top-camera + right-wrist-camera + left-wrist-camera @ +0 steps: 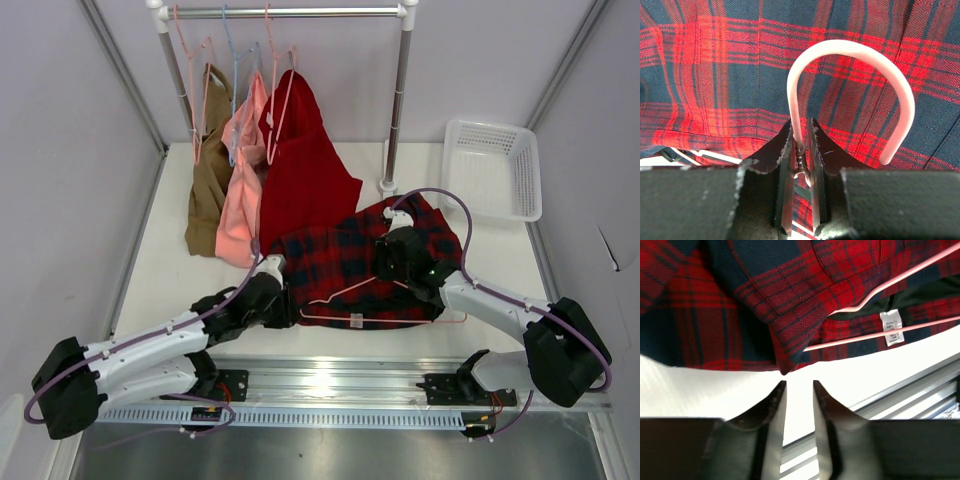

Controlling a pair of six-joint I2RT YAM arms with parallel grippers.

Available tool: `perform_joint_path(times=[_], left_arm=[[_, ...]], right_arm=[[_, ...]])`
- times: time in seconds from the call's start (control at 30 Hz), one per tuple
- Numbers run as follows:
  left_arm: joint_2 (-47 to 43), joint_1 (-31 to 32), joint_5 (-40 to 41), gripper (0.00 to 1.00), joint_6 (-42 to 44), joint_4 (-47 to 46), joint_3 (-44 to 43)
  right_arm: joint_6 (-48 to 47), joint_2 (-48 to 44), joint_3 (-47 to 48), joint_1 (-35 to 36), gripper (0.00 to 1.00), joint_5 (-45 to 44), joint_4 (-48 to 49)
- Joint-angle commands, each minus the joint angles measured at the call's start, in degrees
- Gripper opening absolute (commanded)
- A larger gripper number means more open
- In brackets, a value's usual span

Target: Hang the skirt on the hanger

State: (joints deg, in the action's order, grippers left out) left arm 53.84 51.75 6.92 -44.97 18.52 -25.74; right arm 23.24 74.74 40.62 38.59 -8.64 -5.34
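Observation:
The red and navy plaid skirt [345, 250] lies flat on the white table. The pale-pink wire hanger [345, 293] lies partly on top of it, with its left end tucked under the fabric and its bottom bar near the front hem. My right gripper [397, 262] is shut on the hanger's twisted neck [800, 145], and the hook [850, 47] arches over the skirt [730, 75]. My left gripper [282, 300] is at the skirt's front left edge. In the left wrist view it [799, 383] is open and empty, just short of the hem [782, 367]. The white label [891, 327] and the hanger wires [920, 267] show there.
A clothes rack [400, 100] stands at the back with a tan garment [208, 170], a salmon-pink garment [240, 180], a plain red garment [300, 170] and a light-blue hanger [233, 60]. A white basket [495, 165] sits back right. A metal rail [330, 385] runs along the front.

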Motion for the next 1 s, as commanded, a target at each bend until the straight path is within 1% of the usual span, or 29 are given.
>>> perform_joint_path(times=[0.0, 0.07, 0.1, 0.2, 0.3, 0.37, 0.43, 0.57, 0.97], left_arm=[[-3.2, 0.4, 2.8, 0.37, -0.1, 3.1, -3.3], [-4.2, 0.4, 3.5, 0.36, 0.2, 5.2, -3.6], [-4.7, 0.4, 3.5, 0.29, 0.2, 5.4, -3.7], [-3.8, 0.5, 2.8, 0.18, 0.2, 4.7, -3.4], [-1.2, 0.7, 2.1, 0.11, 0.2, 2.4, -3.7], [0.2, 1.1, 2.0, 0.10, 0.2, 0.8, -4.1], [2.0, 1.1, 2.0, 0.07, 0.6, -0.3, -4.8], [5.1, 1.1, 2.1, 0.05, 0.8, -1.7, -5.1], [8.2, 1.0, 10.0, 0.02, -1.6, -1.5, -4.1]], right_arm=[[-0.6, 0.2, 2.3, 0.3, 0.00, -2.0, 1.6], [-0.5, 0.4, 2.3, 0.3, 0.00, -1.9, 1.7], [-0.4, 0.4, 2.3, 0.3, 0.00, -1.9, 1.7], [-0.4, 0.2, 2.3, 0.4, 0.00, -2.0, 1.8], [-0.3, 0.1, 2.4, 0.3, 0.00, -2.3, 1.7], [-0.4, 0.1, 2.4, 0.3, 0.00, -2.3, 1.6], [-0.4, 0.1, 2.4, 0.3, 0.00, -2.3, 1.5], [-0.4, 0.1, 2.3, 0.3, 0.00, -2.5, 1.4], [-0.8, -0.3, 2.2, 0.3, 0.00, -2.4, 1.3]])
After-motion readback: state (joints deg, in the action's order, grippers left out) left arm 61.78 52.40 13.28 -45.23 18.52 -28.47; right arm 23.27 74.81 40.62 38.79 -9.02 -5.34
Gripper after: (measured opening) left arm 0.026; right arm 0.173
